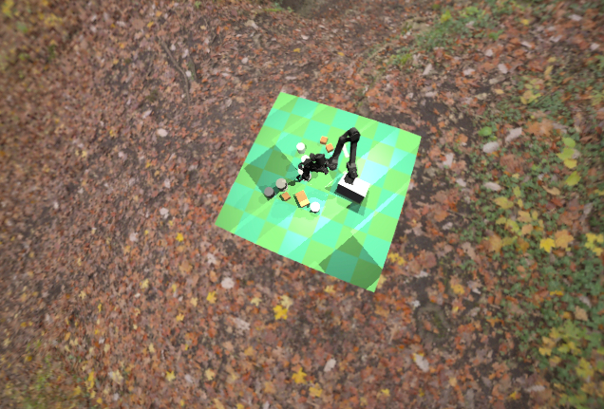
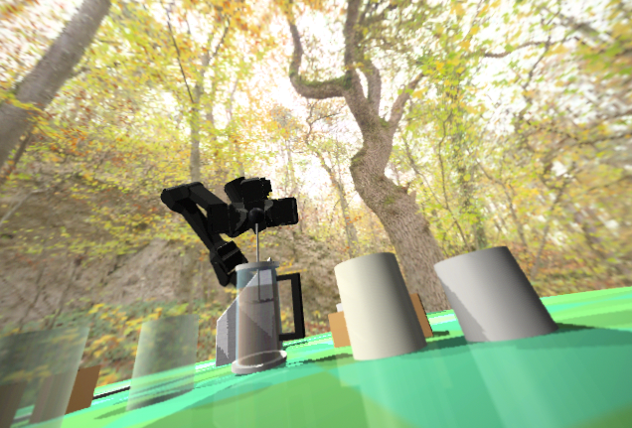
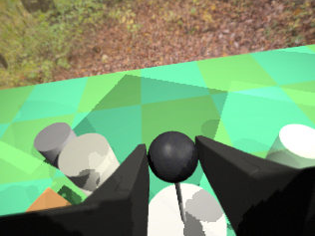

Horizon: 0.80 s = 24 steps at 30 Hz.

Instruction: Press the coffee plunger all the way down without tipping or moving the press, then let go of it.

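Observation:
The coffee press (image 2: 257, 321) stands upright on the green checkered board, its black handle on the right in the exterior view. Its lid (image 3: 166, 210) shows low in the wrist view. The thin plunger rod (image 2: 257, 243) (image 3: 179, 200) stands well out above the lid. The round black plunger knob (image 3: 172, 156) (image 2: 256, 215) tops the rod. My gripper (image 3: 170, 146) is shut on the knob, one finger at each side of it. In the top view the arm hides most of the press.
A cream cylinder (image 2: 378, 305) (image 1: 281, 183) (image 3: 85, 155) and a grey cylinder (image 2: 493, 295) (image 1: 269, 192) (image 3: 54, 138) stand beside the press. A white cylinder (image 1: 300, 147) (image 3: 299, 140) stands on the other side. Orange blocks (image 1: 302, 197) and another white cylinder (image 1: 314, 207) are nearby.

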Tool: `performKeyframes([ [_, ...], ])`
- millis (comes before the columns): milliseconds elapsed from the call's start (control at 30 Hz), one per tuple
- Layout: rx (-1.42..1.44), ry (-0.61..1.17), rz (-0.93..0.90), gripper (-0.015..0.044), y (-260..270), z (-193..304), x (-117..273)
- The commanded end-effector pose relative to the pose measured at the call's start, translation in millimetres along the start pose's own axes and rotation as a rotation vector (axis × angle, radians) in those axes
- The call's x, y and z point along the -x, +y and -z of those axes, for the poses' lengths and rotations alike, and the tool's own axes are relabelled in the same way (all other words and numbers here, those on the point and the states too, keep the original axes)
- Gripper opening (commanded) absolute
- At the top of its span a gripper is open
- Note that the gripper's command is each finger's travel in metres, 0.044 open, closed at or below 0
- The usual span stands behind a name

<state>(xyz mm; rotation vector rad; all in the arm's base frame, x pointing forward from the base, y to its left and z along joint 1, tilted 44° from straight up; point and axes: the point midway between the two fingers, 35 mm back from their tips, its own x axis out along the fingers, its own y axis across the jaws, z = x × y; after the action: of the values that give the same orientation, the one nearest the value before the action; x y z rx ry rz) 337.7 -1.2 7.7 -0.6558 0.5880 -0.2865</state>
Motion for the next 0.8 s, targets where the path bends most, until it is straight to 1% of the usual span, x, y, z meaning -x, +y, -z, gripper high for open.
performKeyframes([
  [0,0.043,0.089,0.000,0.0123,-1.6,37.5,-5.4],
  [433,0.047,0.084,0.005,0.0123,-2.9,50.6,-20.9],
  [767,0.047,0.083,0.006,0.0123,-1.7,48.6,-31.2],
])
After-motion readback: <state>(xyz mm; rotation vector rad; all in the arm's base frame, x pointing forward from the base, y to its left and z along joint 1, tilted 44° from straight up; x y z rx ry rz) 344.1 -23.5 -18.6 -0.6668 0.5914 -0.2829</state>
